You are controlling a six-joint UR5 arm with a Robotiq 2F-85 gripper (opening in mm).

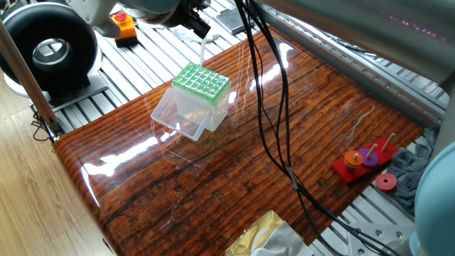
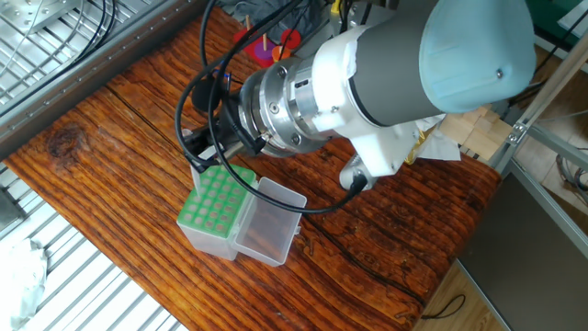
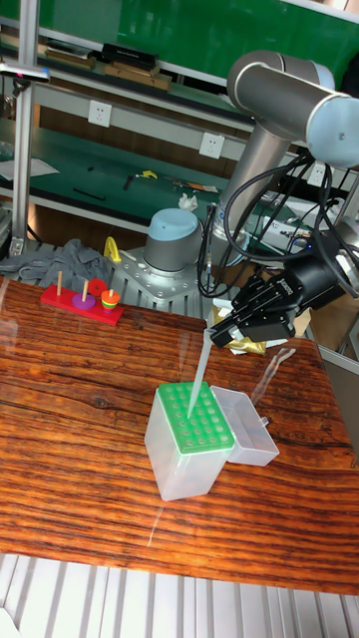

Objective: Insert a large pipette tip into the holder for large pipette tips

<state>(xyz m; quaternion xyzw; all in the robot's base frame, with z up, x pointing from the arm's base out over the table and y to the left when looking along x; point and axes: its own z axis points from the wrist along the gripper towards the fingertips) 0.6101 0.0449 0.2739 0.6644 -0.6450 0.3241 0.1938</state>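
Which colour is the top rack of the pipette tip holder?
Green, on the holder; the tall fixed view shows it best.

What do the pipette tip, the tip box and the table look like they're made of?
Pipette tip: translucent whitish plastic, apparently. Tip box: frosted, translucent plastic walls, with an opaque green rack. Table: wood grain under a glossy coat that throws glare, possibly laminate.
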